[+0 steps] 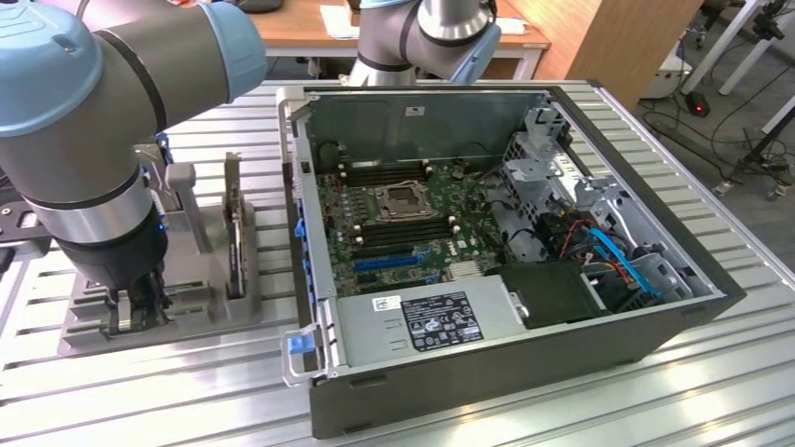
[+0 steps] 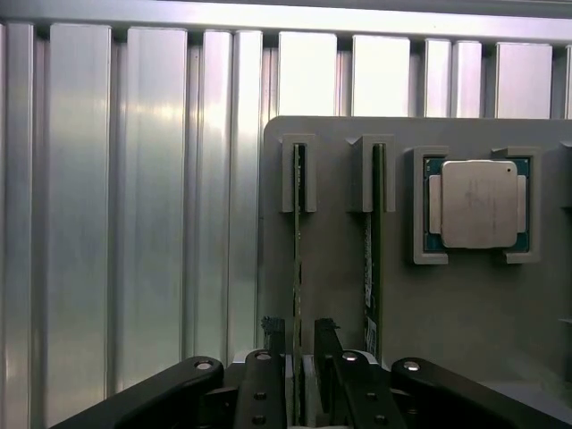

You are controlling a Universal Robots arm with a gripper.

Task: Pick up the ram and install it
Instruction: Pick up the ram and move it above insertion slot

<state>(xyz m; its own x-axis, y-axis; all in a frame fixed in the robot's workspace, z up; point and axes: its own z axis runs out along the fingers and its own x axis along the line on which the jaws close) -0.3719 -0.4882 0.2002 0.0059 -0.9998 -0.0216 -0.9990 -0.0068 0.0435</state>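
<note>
Wrist view: ram (image 2: pixel 297 259) on edge in holder (image 2: pixel 447 313) slot, long axis level, running straight away from wrist. Fingers (image 2: pixel 327 344) part open around its middle, one per face.

The exterior view looks down slantwise from farther off on the computer case (image 1: pixel 497 391) and grey tray (image 1: pixel 236 309); the wrist view faces straight down, close above that tray
</note>
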